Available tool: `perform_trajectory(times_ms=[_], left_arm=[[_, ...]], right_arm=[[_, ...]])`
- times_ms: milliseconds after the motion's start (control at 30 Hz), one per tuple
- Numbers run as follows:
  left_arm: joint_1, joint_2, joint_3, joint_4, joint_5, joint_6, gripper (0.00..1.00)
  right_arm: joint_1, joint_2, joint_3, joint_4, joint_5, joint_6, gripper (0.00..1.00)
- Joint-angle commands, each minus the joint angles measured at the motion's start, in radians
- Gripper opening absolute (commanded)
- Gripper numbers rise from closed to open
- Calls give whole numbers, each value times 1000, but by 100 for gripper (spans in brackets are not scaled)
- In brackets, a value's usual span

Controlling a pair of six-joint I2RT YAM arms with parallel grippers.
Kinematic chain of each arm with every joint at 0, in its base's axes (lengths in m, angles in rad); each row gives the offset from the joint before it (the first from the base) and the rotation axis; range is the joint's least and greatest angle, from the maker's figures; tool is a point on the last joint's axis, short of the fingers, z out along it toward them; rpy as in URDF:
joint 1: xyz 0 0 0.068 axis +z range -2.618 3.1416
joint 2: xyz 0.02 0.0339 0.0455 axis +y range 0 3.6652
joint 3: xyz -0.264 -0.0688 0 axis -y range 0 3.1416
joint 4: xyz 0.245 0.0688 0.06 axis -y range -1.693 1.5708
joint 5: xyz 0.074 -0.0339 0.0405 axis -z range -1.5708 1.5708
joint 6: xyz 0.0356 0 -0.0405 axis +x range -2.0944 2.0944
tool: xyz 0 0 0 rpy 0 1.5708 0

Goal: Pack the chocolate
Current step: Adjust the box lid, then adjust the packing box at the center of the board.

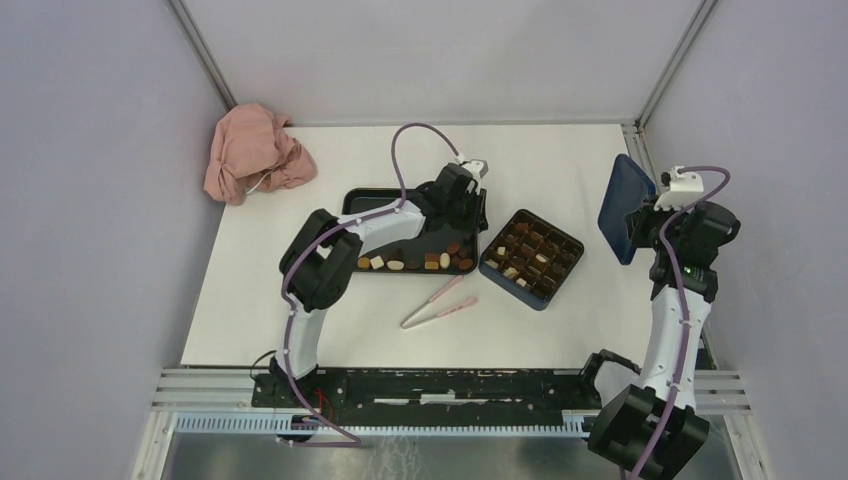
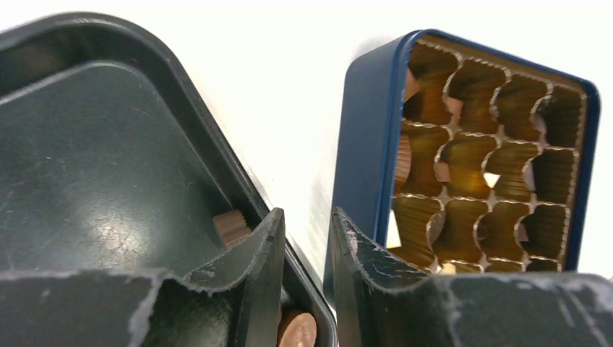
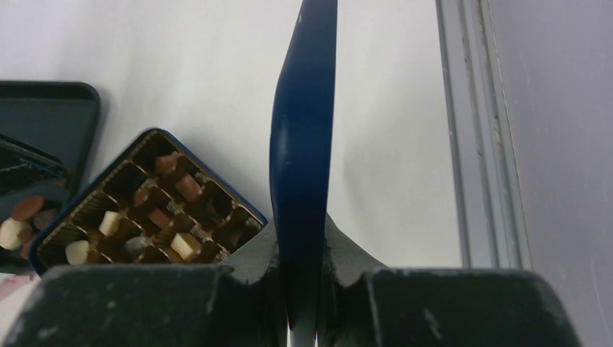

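Left pincer [image 2: 307,213] astride tray [image 2: 108,159] rim, chocolate [image 2: 231,226] beside one finger

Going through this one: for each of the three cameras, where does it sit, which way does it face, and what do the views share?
Top external: above and behind the bases, looking down at the black rectangular tray of chocolates and dark blue square box with brown grid insert; left arm and right arm show.
Left wrist: low over the tray, facing the box; its jaws straddle the tray's rim.
Right wrist: looking down along the dark blue flat lid clamped in its jaws; box at lower left.
Shared: all three see tray and box.
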Motion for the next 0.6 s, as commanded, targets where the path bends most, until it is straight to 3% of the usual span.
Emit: perform_trajectory(times_ms=[0,233,567], left_arm=[[-18,54,74,-54,43,14,36],[-27,146,150,-122,154,38,36],[-42,90,63,-116,205,30,36]], right_arm=[[-13,-37,36,-145,43,-127,0],[-15,-54,2,-157,6,-124,0],[-14,4,0,-210,-37,-206,0]])
